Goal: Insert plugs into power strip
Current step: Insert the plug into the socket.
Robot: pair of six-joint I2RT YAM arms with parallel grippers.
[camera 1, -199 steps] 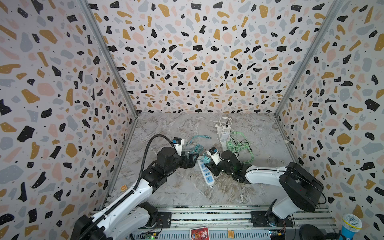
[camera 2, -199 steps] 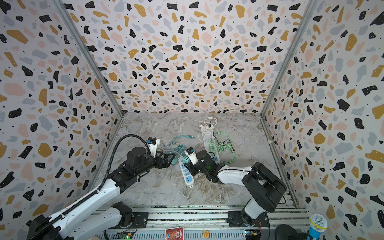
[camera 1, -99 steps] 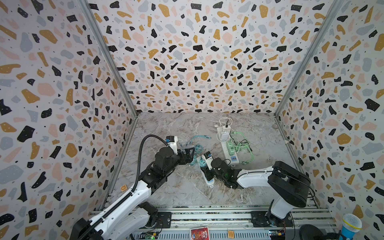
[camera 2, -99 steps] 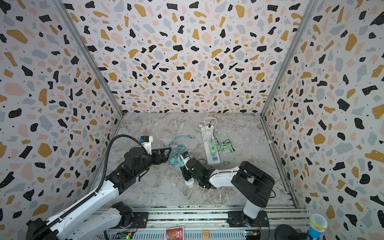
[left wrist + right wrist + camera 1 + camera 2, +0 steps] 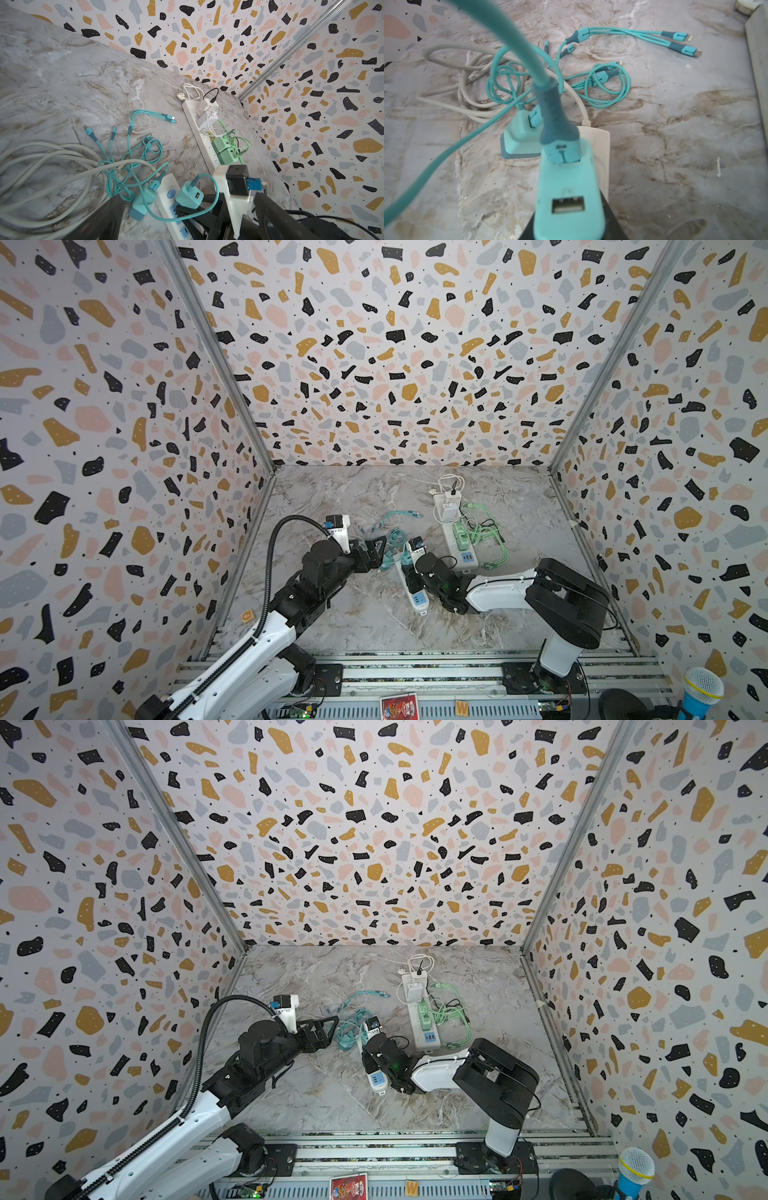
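My right gripper (image 5: 409, 572) is shut on a teal plug (image 5: 566, 197), which it holds down on the small white power strip (image 5: 417, 597) with blue sockets. In the left wrist view that teal plug (image 5: 189, 194) sits tilted on the small power strip (image 5: 166, 187) just beside its blue button; its prongs are hidden. A second teal plug (image 5: 141, 202) lies on the table against the strip's side. My left gripper (image 5: 379, 548) stands open and empty just left of the teal cables (image 5: 392, 539), its dark fingers (image 5: 104, 218) to the left of both plugs.
A longer white power strip (image 5: 451, 539) lies at the back right, with white plugs (image 5: 207, 116) and mint green plugs (image 5: 224, 149) in it and green cable loops (image 5: 490, 539) beside it. A thick grey cord (image 5: 41, 158) coils left of the teal cables. Walls close in three sides.
My right gripper has lowered the teal plug a little over the small strip. The left gripper drew back slightly to the left and stayed open.
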